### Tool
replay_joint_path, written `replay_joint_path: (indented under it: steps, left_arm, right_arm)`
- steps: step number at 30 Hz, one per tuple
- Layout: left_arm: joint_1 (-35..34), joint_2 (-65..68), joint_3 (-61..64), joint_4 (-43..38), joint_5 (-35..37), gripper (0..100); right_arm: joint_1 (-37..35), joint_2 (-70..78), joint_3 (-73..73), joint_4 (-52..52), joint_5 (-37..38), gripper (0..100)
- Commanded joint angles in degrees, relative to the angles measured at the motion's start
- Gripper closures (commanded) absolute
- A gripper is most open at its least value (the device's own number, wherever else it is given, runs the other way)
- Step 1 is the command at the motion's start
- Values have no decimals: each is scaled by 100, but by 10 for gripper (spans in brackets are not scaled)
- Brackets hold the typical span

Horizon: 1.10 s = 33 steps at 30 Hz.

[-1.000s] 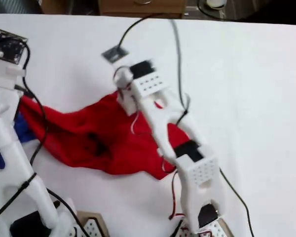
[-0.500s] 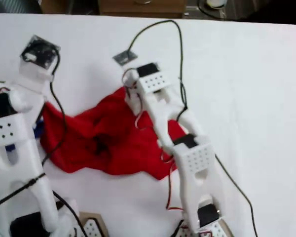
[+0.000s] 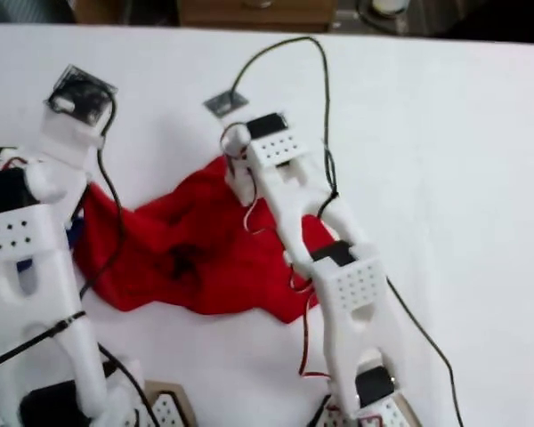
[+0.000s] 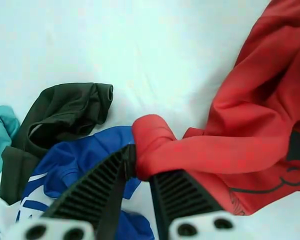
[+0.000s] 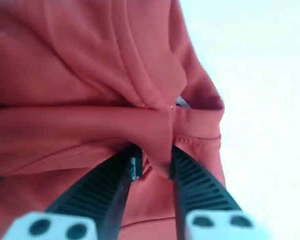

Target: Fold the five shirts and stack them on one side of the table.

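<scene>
A red shirt (image 3: 191, 253) with a dark print lies crumpled on the white table (image 3: 445, 151), between the two arms. My left gripper (image 4: 140, 172) is shut on a rolled edge of the red shirt (image 4: 250, 125) at its left end. My right gripper (image 5: 152, 162) is shut on a bunched fold of the red shirt (image 5: 80, 75) at its far right corner, under the arm (image 3: 289, 191) in the high view. Beside the left gripper lie a blue shirt (image 4: 77, 165), a dark green shirt (image 4: 65, 115) and a teal shirt (image 4: 0, 132), loosely heaped.
A black cable (image 3: 280, 49) loops over the table behind the right arm. The left arm (image 3: 36, 240) stands at the table's left edge, hiding most of the shirt heap. The table's right half is bare white surface.
The left arm swung in from the left edge toward the table's middle, dragging the red shirt's left end rightward so the cloth bunched up. The right arm shifted slightly to the right.
</scene>
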Motion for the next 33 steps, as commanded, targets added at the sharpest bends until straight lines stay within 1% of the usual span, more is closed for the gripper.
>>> replay_joint_path:
  steps: [1,5,24,25,27,33]
  left_arm:
    - [62,-123,-22,-114,0,973]
    - [62,-123,-22,-193,0,973]
    - [53,-149,-22,-185,0,973]
    - [53,-149,-22,-185,0,973]
    - [53,-149,-22,-185,-9,973]
    - [53,-149,-22,-193,-18,973]
  right_arm:
    - [48,-66,-721,321,-9,904]
    - [13,-13,-1240,664,-9,904]
    - [57,541,-1275,637,-18,909]
    - [57,514,-1275,637,-18,920]
    - [57,497,-1275,637,-18,982]
    - [154,479,-1284,690,26,977]
